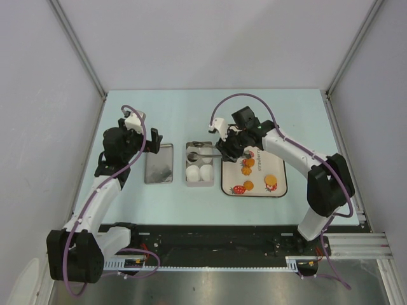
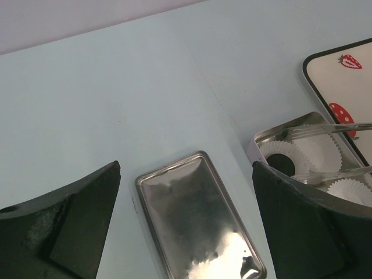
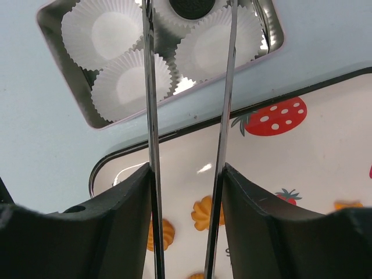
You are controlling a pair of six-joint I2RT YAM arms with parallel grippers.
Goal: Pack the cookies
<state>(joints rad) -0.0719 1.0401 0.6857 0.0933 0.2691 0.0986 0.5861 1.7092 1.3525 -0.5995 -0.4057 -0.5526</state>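
Observation:
A black cookie (image 3: 192, 7) lies in a white paper cup in the far end of the small metal tin (image 3: 64, 75). It also shows in the left wrist view as the black cookie (image 2: 281, 164). Orange cookies (image 3: 203, 212) lie on the strawberry-print tray (image 3: 302, 157), one of them an orange cookie (image 1: 271, 181) near its front right. My right gripper (image 3: 187, 171) is partly open around metal tongs (image 3: 149, 87), whose two arms stand apart and reach over the tin. My left gripper (image 2: 187, 165) hangs open above the flat metal lid (image 2: 197, 215).
Three other paper cups (image 3: 131, 87) in the tin hold nothing. The tin (image 1: 199, 164) stands between the lid (image 1: 158, 163) and the tray (image 1: 254, 171). Walls close in the table on three sides.

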